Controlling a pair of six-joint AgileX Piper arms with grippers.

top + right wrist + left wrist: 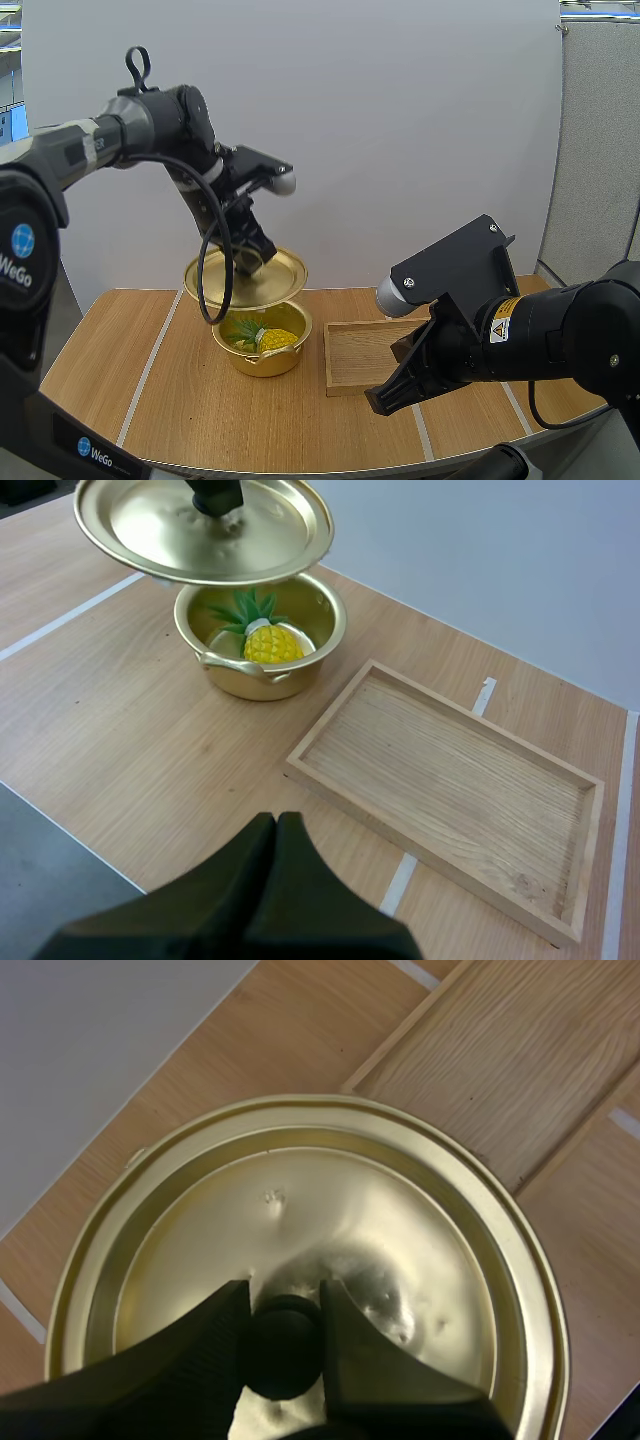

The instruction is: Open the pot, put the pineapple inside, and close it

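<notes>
A gold pot (263, 352) (262, 676) stands on the table with a yellow pineapple (277, 339) (271, 643) lying inside it. The gold lid (246, 276) (310, 1230) (205, 528) hangs just above the pot, tilted and a little to the back left. My left gripper (250, 262) (283, 1332) is shut on the lid's black knob (281, 1346). My right gripper (385, 398) (277, 825) is shut on nothing, high over the table's front, near the tray's front edge.
A shallow wooden tray (365, 352) (452, 780) lies right of the pot with nothing in it. White tape lines (150, 362) cross the wooden tabletop. A pale wall stands behind the table.
</notes>
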